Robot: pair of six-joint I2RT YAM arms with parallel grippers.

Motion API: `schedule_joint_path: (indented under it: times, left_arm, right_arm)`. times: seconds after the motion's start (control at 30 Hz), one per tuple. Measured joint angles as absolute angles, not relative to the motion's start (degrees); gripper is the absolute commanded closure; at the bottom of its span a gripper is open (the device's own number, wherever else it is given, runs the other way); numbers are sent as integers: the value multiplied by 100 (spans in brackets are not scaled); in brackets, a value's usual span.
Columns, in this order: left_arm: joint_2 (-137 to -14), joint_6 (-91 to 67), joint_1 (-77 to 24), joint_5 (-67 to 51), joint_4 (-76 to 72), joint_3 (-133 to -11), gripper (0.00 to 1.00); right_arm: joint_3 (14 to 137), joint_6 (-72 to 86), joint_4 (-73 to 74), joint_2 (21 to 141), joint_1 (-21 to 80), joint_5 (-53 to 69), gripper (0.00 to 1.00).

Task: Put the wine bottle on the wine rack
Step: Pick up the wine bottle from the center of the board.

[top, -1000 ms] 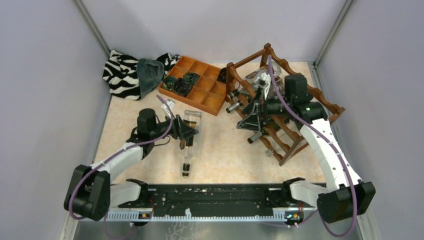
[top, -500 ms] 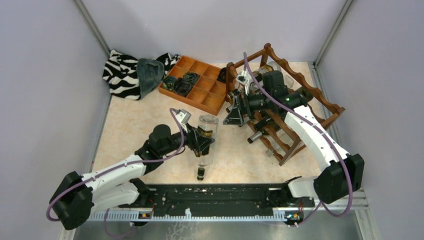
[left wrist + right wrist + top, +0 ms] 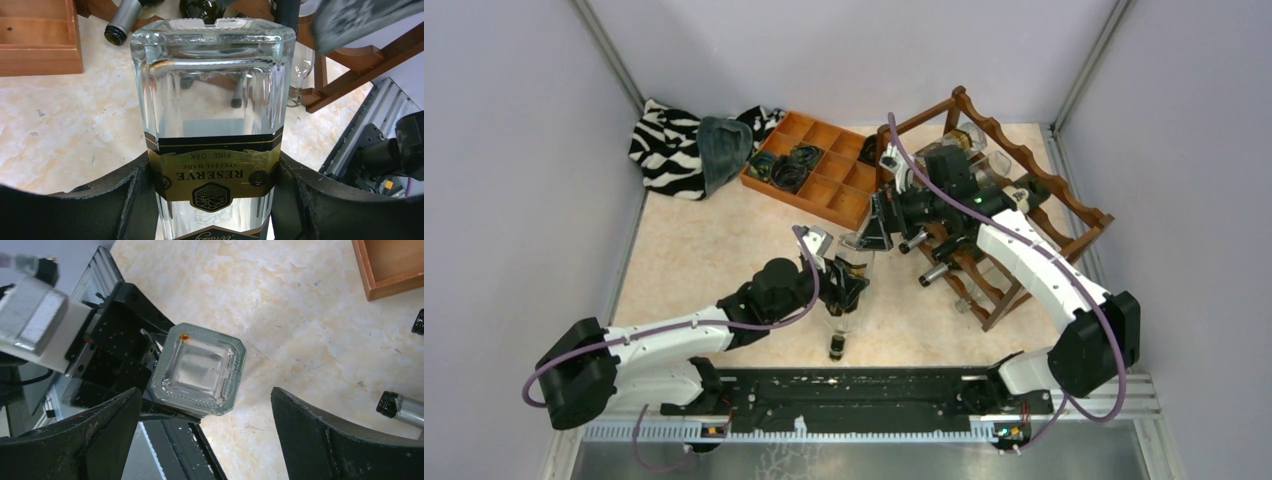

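The wine bottle [image 3: 837, 330] is clear square glass with a black and gold label, and its neck points at the near edge. My left gripper [image 3: 845, 286] is shut on its labelled body [image 3: 212, 100] and holds it over the table's middle. My right gripper [image 3: 872, 236] is open just behind the bottle's base [image 3: 199, 371], which lies between and beyond its spread fingers [image 3: 340, 440] without touching them. The wine rack [image 3: 1079, 205], reddish-brown with wavy rails, stands at the back right and holds several bottles. A part of the rack shows in the left wrist view [image 3: 350, 75].
An orange-brown compartment tray [image 3: 824, 195] with dark coils sits at the back centre, left of the rack. A zebra cloth [image 3: 664, 150] and a grey cloth [image 3: 722, 150] lie at the back left. Bottle necks [image 3: 400, 407] stick out of the rack's front. The black base rail [image 3: 854, 395] runs along the near edge.
My left arm has carried the bottle to the right, toward the rack. My right gripper has come away from the rack leftward to the bottle's base, staying open.
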State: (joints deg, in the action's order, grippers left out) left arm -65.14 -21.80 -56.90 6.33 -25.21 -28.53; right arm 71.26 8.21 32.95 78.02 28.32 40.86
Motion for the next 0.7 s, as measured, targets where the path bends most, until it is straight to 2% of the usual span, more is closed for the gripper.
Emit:
schedule_joint_path:
  times: [0.23,0.43,0.53,0.57,0.6,0.63,0.7]
  left_arm:
    - [-6700,-2112,-5863,1007,-2521,-3024,100]
    - [-7067,-2082,-5979,1400,-2373,-3398,100]
    - [-7172,-2069,-6029,1575,-2335,-3529,100]
    - [-7188,-2071,-6036,1610,-2314,-3568,100]
    - [-7192,-2060,-6042,1636,-2274,-3594,98]
    - [-7192,-2051,-6047,1662,-2259,-3599,93]
    - [-7205,-2051,-6055,1708,-2189,-3632,76]
  right_arm:
    - [7113,923,3280,7953,3024,3876,3]
    - [7067,1020,3205,8077,3216,3752,15]
    - [6958,1090,3162,8141,3229,3745,34]
    - [6914,1100,3135,8156,3249,3706,43]
    - [6899,1087,3114,8173,3249,3662,57]
    - [6899,1135,3103,8195,3234,3627,71]
    - [6899,1175,3070,8219,3225,3614,87]
